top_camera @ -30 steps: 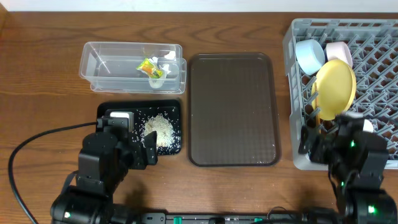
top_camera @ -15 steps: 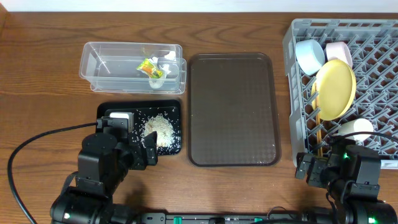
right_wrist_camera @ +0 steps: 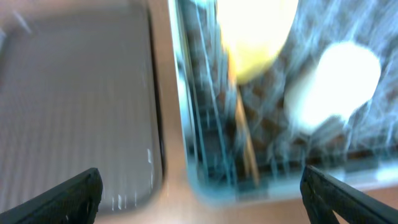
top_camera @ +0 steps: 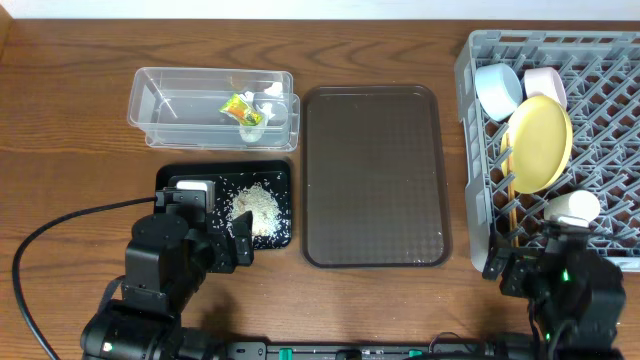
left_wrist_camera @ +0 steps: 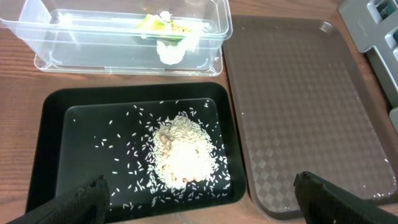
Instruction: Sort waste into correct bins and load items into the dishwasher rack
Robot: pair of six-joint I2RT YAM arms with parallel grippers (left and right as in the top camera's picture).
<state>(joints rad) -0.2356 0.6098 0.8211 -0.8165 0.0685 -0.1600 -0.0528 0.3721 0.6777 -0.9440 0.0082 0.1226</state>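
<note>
The grey dishwasher rack point(top_camera: 610, 110) at the right holds the light blue bowl point(top_camera: 497, 88), the pinkish bowl point(top_camera: 546, 82), the yellow plate point(top_camera: 538, 142), the pale cup point(top_camera: 571, 207) and the chopsticks point(top_camera: 513, 205). The clear tub point(top_camera: 170, 110) holds the green-and-orange wrapper point(top_camera: 239, 106) and the white paper scrap point(top_camera: 252, 130). The black tray point(top_camera: 175, 180) holds the rice clump point(top_camera: 257, 208). My left gripper point(left_wrist_camera: 198, 198) is open and empty over the black tray's near edge. My right gripper point(right_wrist_camera: 200, 193) is open and empty at the rack's near left corner; its view is blurred.
A large brown serving tray point(top_camera: 375, 175) lies bare in the middle, between the bins and the rack. A black cable point(top_camera: 60, 230) loops across the wood at the left front.
My right arm has drawn back from over the rack toward the table's front edge, leaving the pale cup in the rack. The left arm has not moved.
</note>
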